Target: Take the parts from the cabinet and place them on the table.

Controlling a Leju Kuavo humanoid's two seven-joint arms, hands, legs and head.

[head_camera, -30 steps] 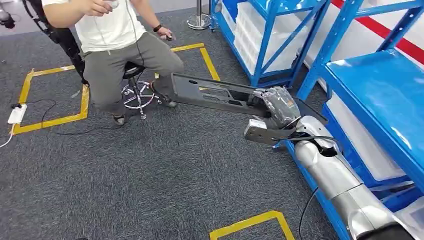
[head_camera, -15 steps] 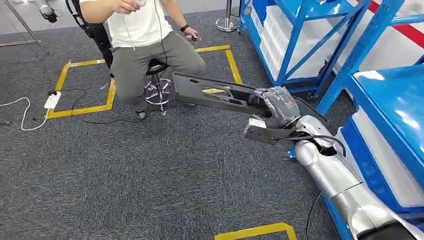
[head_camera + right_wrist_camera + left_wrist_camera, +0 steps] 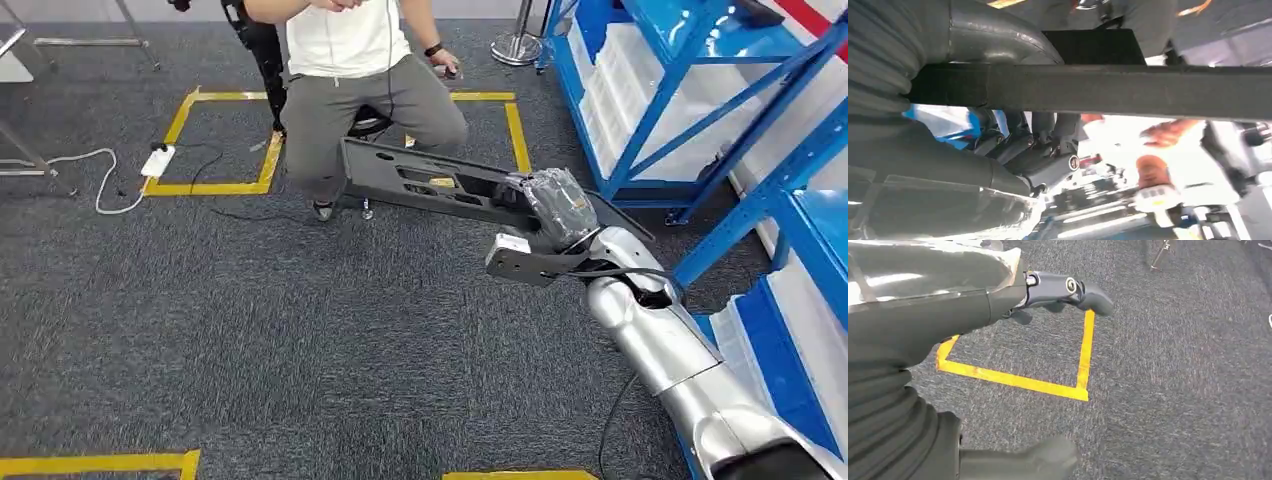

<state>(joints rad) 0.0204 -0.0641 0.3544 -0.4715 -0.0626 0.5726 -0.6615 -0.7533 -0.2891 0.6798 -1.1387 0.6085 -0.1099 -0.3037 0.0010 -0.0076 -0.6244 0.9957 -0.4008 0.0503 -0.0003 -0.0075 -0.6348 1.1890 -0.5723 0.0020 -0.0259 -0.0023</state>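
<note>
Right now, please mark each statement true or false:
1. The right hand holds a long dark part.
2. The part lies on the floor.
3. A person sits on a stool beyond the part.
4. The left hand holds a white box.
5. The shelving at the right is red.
1. True. The right hand grips one end of the long dark part.
2. False. The part is held in the air above the grey carpet.
3. True. A person in a white shirt sits beyond the part's far end.
4. False. The left hand holds nothing; its fingers are apart above the carpet and yellow tape.
5. False. The shelving is blue.
</note>
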